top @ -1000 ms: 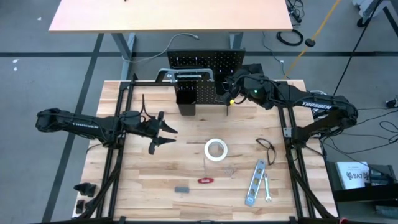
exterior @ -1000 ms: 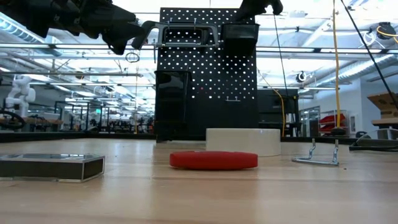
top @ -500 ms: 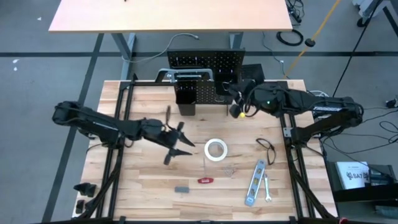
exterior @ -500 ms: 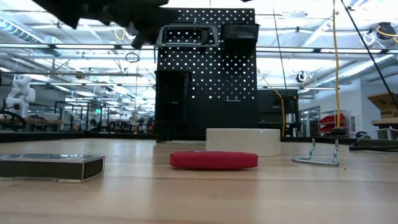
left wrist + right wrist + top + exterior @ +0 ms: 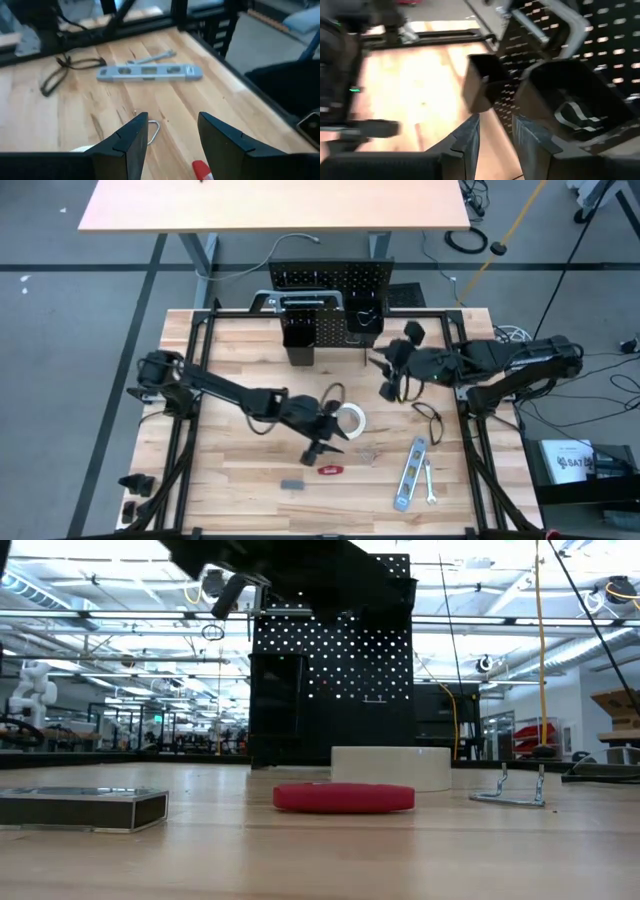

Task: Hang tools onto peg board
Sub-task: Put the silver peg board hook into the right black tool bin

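Observation:
The peg board [image 5: 330, 278] stands at the table's far edge with two black bins [image 5: 300, 335] [image 5: 362, 323] and a grey hacksaw on it. On the table lie the white tape roll [image 5: 348, 418], a red-handled tool [image 5: 330, 470], the silver level [image 5: 410, 473], a small wrench [image 5: 430, 483] and black safety glasses [image 5: 430, 418]. My left gripper [image 5: 328, 438] hovers open just left of the tape roll, above the red tool [image 5: 202, 170]. My right gripper [image 5: 390, 385] hangs open in front of the right bin [image 5: 570, 100], holding nothing.
A small grey block [image 5: 292, 483] lies near the front edge, left of the red tool. A bent wire piece [image 5: 154, 132] lies on the wood ahead of my left fingers. Bare wood shows between the bins and the tape roll.
My left gripper has swept toward the table's right and near edges, from the left half to beside the tape roll. My right gripper has drawn back from the right bin toward the near edge. No tool on the table has moved.

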### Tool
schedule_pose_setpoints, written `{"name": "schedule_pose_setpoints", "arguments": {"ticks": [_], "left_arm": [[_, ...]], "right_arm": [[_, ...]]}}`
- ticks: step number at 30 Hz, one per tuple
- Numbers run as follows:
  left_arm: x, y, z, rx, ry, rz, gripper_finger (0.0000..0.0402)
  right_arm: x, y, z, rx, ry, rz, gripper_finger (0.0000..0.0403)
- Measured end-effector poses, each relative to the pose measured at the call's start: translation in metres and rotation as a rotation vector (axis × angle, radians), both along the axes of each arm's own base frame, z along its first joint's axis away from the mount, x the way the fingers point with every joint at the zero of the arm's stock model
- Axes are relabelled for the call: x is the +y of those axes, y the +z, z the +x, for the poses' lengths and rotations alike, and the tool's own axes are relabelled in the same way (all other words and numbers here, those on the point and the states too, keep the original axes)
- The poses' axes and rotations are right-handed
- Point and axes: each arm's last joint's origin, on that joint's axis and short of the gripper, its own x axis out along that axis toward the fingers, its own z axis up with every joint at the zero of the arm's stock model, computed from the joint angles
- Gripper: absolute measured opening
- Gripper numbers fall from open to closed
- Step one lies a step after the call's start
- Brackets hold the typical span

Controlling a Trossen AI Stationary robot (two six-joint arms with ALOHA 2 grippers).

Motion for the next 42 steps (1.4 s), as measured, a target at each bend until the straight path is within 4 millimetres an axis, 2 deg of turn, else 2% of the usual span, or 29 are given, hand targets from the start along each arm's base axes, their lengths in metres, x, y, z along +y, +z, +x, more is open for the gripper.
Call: {"name": "schedule_pose_setpoints", "arguments": {"ticks": [4,7,17,20,26,29,42], "left_arm": [[-0.003,-0.011,0.02,0.053,-0.008,0.03,0.0178],[-0.005,-0.019,0.031,0.056,-0.018,0.05,0.0178],[0.0,-0.053,0.073,0.095,-0.003,0.076,0.0178],[-0.002,-0.064,0.083,0.116,0.01,0.059,0.0178],[-0.001,-0.091,0.095,0.153,0.085,0.103,0.0178],[0.0,-0.097,0.099,0.157,0.11,0.109,0.0178],[0.002,-0.099,0.103,0.173,0.138,0.082,0.0171]], "right_arm": [[0.02,-0.006,-0.004,0.017,0.054,0.034,0.011],[0.031,-0.018,-0.006,0.045,0.073,0.052,0.0109],[0.05,-0.08,-0.008,0.094,0.02,0.056,0.0109],[0.052,-0.091,-0.009,0.091,0.019,0.069,0.0109],[0.06,-0.093,-0.01,0.067,0.035,0.051,0.0109],[0.063,-0.091,-0.012,0.05,0.048,0.039,0.0109],[0.062,-0.083,-0.02,0.021,0.062,0.047,0.0109]]}}
